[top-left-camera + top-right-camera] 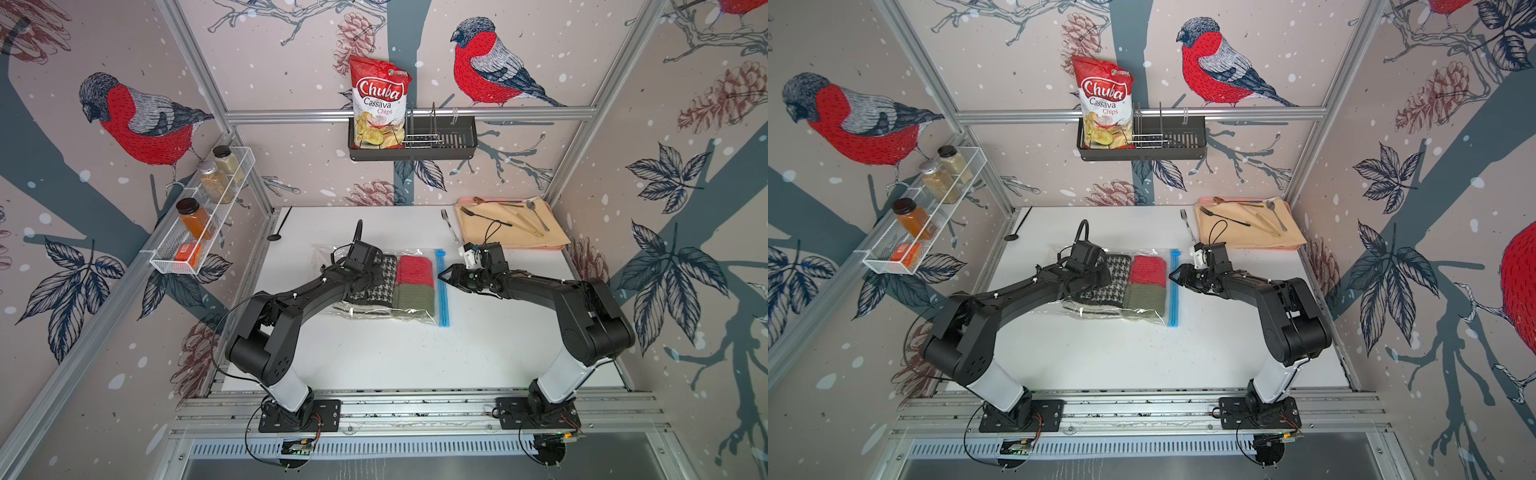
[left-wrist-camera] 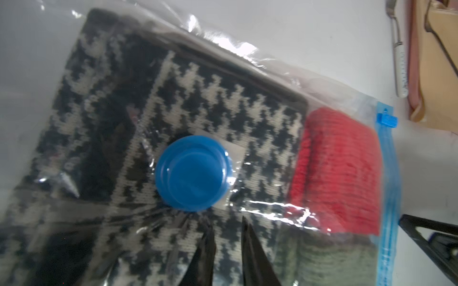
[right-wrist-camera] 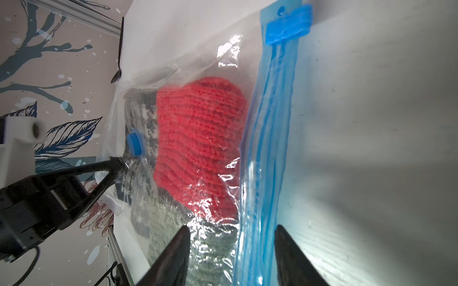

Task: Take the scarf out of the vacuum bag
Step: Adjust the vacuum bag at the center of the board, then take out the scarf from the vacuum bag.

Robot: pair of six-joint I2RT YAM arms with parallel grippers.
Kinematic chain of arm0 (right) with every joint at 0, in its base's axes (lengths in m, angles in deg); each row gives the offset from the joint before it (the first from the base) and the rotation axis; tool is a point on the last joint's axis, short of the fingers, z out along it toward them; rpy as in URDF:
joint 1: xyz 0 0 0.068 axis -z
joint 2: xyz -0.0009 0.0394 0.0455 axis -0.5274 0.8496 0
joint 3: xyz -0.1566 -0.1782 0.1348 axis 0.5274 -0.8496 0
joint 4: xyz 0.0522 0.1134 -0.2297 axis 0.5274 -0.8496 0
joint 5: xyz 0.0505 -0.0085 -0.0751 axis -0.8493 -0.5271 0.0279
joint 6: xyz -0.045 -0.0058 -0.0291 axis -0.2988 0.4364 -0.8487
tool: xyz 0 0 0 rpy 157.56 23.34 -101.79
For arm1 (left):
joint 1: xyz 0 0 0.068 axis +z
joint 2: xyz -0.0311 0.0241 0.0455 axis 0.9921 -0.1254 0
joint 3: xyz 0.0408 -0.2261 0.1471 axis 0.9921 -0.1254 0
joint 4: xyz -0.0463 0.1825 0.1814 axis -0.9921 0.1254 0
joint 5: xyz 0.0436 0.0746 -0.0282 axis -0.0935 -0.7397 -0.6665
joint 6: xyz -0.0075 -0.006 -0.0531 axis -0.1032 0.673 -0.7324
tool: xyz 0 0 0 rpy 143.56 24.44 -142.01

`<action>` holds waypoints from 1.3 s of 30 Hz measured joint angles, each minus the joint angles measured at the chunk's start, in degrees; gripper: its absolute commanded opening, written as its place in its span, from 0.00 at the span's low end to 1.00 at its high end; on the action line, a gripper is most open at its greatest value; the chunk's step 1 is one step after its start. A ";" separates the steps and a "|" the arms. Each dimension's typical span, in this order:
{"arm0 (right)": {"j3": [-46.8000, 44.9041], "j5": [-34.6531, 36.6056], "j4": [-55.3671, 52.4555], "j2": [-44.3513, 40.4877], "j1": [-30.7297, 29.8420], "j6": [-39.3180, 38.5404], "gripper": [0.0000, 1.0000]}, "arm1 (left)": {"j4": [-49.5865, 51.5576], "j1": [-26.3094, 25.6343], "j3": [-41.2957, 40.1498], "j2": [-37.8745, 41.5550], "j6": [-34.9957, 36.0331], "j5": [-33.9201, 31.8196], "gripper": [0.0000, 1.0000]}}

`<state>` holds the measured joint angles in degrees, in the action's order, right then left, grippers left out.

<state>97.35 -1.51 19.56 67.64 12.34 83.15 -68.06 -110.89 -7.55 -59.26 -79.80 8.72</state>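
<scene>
the scarf (image 2: 210,94) lies folded flat inside the vacuum bag (image 2: 223,47) on the tabletop (image 1: 395,357), just under and ahead of the left claw (image 2: 226,224). the round blue valve (image 2: 192,173) sits just beyond that claw's tips. the left claw is letting go of a pinch of the clear film, which puckers up toward it; it had plastic only, no cloth. the right claw (image 3: 233,227) is released, its jaws spread to either side of the light-blue zip strip (image 3: 270,123), gripping nothing. between the two claws sit the red knit piece (image 3: 200,138) and the olive-green knit piece (image 1: 413,299), packed between scarf and zip strip, so they stand in the scarf's way out.

the scarf looks soft, light and limp: it should bunch and unfold when pulled, and the knit may drag on the film. the film is thin, slick and crinkly, likely to slip from a shallow pinch. whether the zip is parted i cannot tell. the best hold is probably a thick folded edge or ribbed end of the scarf, taken deep in the jaws, while the other claw pins the bag by its stiffer zip strip.
</scene>
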 measured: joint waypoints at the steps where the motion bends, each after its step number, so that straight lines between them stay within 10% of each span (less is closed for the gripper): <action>1: -0.02 0.00 0.00 -0.04 0.00 -0.02 0.52 | 0.68 -0.63 1.18 0.26 0.07 -0.57 0.25; 19: -0.37 1.60 -1.09 -4.42 2.19 -0.42 0.10 | -2.56 -2.45 6.69 -12.17 -0.22 5.95 0.01; 39: 0.31 1.95 -1.88 -1.14 -0.52 -0.28 0.05 | -24.26 -2.62 -5.88 -14.93 -3.17 8.00 0.00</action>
<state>97.66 0.43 17.68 66.50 11.82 82.87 -92.32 -113.52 -13.43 -74.19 -82.97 16.72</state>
